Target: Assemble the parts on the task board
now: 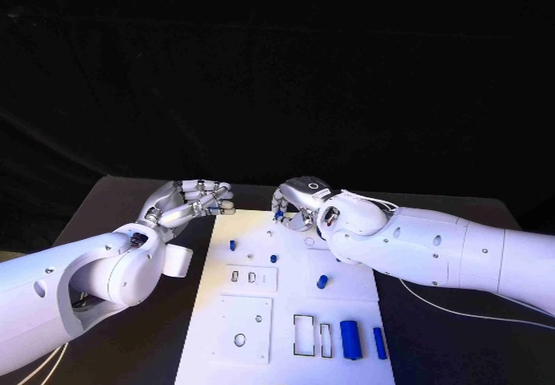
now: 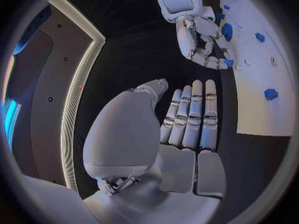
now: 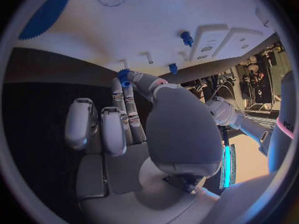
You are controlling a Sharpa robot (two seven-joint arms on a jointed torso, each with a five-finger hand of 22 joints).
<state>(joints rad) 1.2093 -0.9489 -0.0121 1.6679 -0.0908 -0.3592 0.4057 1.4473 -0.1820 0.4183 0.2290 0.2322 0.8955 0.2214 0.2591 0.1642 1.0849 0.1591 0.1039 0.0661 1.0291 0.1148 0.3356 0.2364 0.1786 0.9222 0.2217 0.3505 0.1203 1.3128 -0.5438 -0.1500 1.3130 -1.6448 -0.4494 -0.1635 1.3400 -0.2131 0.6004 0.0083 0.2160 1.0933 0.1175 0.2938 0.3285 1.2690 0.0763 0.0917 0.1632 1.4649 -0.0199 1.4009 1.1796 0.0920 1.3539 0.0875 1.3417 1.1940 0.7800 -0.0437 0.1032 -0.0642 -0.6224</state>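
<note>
two white arms meet over the far end of the task board (image 1: 220, 345), a flat white plate on the black table (image 1: 127, 337), rigid and matte, with raised square panels and cut slots. largest to smallest from there: the left hand (image 1: 191, 202) hovers just off the board's far left corner, its fingers lying straight and close together in the left wrist view, with nothing seen in them. the right hand (image 1: 303, 207) sits over the far middle of the board, and in the right wrist view its fingertips (image 3: 126, 82) pinch a small blue part (image 3: 123, 76) close to the surface.

the loose parts come next. two blue cylinders (image 1: 350, 339) lie side by side near the front right, smooth and round, so they likely roll if nudged; a grip across the middle of the barrel looks safest. a short blue capsule (image 1: 322, 281) lies mid-board, and smaller blue pegs (image 1: 232, 245) stand or lie nearer the far end.

all look like hard moulded plastic, light and stiff, probably a bit slick against metal fingertips. the pinched piece seems toothed or ribbed at its rim, which should help the hold, though it is too small to tell exactly.
</note>
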